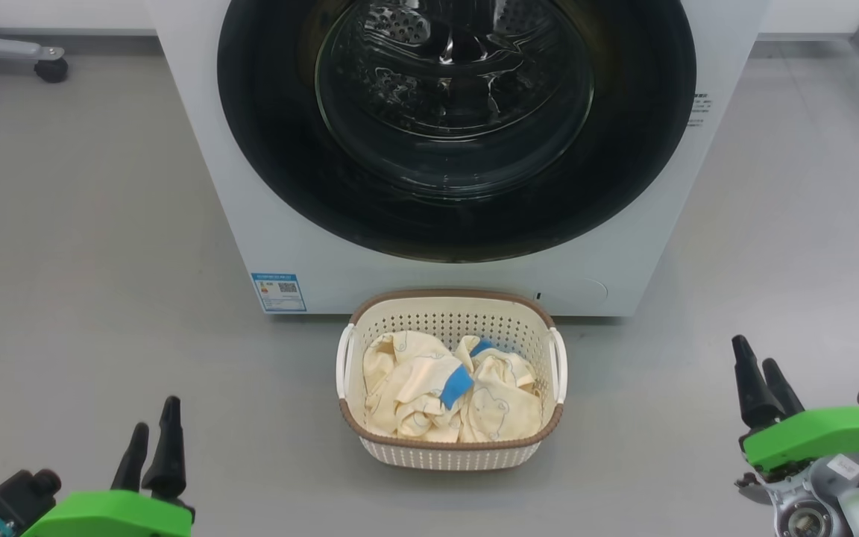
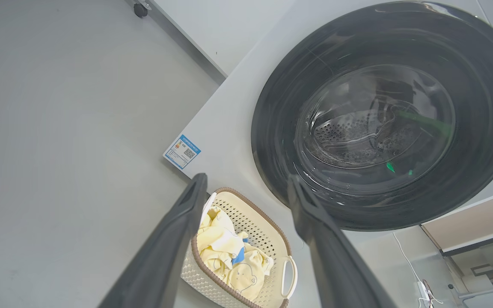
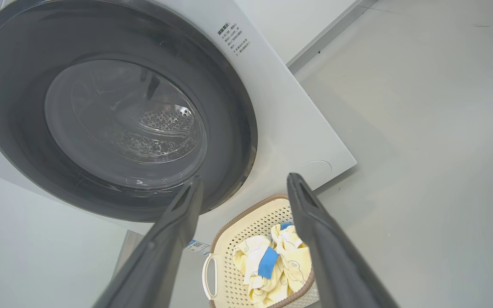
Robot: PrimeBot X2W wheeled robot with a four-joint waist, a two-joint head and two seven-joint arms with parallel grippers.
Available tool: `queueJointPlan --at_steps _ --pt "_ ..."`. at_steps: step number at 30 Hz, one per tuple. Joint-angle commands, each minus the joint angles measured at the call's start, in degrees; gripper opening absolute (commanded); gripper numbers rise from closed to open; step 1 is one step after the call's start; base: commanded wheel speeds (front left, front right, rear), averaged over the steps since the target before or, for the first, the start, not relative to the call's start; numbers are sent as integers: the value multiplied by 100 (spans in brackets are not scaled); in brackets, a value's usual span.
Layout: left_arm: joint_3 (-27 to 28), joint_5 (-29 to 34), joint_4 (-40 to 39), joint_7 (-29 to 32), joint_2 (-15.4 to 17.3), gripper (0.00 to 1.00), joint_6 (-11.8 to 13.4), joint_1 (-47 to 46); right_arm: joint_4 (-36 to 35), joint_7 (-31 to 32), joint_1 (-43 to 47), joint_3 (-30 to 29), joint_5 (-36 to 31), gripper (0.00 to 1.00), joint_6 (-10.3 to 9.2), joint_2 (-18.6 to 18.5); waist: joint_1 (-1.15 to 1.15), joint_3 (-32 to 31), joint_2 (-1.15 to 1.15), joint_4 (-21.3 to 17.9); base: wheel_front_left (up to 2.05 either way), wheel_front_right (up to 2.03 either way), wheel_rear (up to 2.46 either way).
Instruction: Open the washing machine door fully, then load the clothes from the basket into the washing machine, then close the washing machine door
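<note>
Down at the lower left, the left gripper point(image 1: 155, 418) hangs over the grey floor point(image 1: 86, 261). Its jaws are spread with nothing between them, and it's well apart from everything else. Way up in the far left corner there's a black caster wheel point(image 1: 51, 69) on some frame leg. Moving in, the washing machine point(image 1: 310, 246) stands on the floor pretty much dead centre, with a small blue sticker point(image 1: 279, 291) low on the left of its front. The door point(image 1: 265, 112) is shut, its glossy black rim lying flat against the white front, and you can see the steel drum through the glass. Right in front of the machine, below the door, the basket point(image 1: 452, 317) sits on the floor close to the machine's bottom edge; can't tell if they actually touch. The clothes point(image 1: 429, 395) are all bunched up inside the basket, pale yellow with a blue patch showing on top. Over at the lower right, the right gripper point(image 1: 754, 352) hangs off to that side of the basket, jaws spread too and holding nothing.
</note>
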Motion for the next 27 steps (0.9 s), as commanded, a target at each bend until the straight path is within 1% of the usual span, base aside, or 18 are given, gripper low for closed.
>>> queueJointPlan --at_steps 1,27 --pt "111 130 -214 -70 159 100 -23 -346 -163 -87 -382 72 -127 100 1 -159 0 3 0 1 0 0 0" --pt "-37 1718 -376 -486 405 100 -32 -539 -239 -509 -574 228 -1667 100 2 -336 0 100 0 10 0 0 0"
